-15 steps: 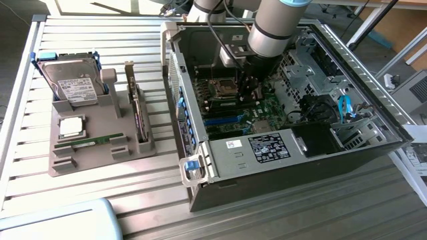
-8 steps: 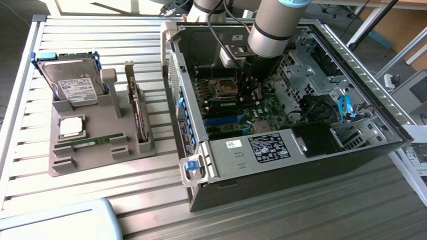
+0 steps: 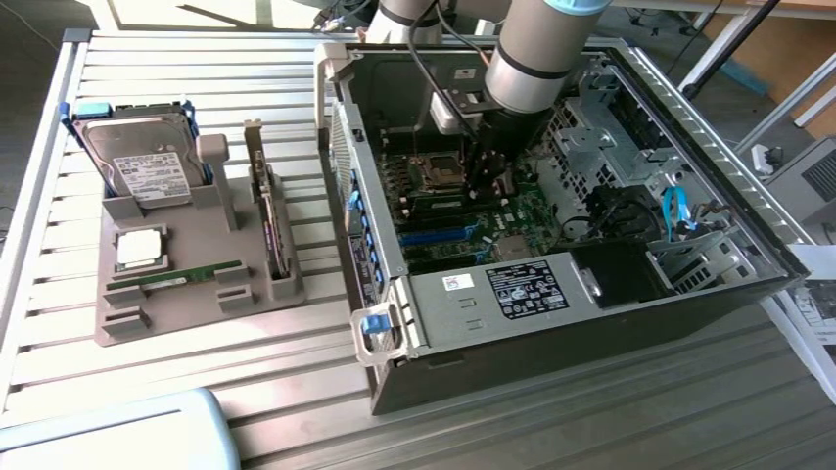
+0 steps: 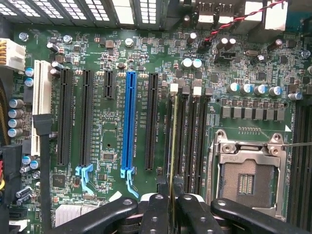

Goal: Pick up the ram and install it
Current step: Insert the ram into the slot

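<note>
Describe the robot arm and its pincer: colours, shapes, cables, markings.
The arm is a thick, smooth grey cylinder with a black band around it and a blue ring higher up. A black cable runs alongside it toward a white block at the wrist. The pincer is glossy black, made of rounded, jointed links with small round fasteners. No markings are legible.

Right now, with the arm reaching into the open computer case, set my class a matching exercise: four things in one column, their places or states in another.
Things:
1. hard drive
2. expansion card
3. ram
4. processor socket

Places or states:
A. empty, on the motherboard
B. edge-on in the gripper, at the memory slots
C. standing on edge on the grey tray
D. label up, at one end of the grey tray

Pairs: 1-D, 2-C, 3-B, 4-A
</note>
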`<state>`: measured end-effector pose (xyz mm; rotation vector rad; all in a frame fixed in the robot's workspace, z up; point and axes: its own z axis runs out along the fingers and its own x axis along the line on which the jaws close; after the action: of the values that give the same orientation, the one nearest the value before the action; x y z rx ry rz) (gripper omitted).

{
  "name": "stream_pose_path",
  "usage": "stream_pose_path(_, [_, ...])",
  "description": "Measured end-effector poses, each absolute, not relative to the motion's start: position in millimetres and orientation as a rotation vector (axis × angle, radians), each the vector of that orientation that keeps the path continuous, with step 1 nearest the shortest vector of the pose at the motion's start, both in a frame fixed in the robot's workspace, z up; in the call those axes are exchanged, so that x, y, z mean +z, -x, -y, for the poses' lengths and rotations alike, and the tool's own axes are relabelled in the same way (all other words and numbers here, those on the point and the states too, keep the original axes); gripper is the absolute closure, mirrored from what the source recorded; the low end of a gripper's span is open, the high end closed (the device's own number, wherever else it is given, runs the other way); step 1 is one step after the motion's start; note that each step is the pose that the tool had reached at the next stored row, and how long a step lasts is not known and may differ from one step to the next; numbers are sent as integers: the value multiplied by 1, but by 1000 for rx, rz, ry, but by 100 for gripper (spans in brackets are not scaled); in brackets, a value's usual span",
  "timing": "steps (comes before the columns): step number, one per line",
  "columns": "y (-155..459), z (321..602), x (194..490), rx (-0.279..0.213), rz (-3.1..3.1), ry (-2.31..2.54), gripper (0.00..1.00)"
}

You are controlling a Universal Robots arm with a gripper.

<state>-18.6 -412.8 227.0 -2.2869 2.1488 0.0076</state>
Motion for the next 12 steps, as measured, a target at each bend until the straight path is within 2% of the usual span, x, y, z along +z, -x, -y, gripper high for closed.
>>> stream_pose_path(12, [18,413,225,7,-2146,2288,85])
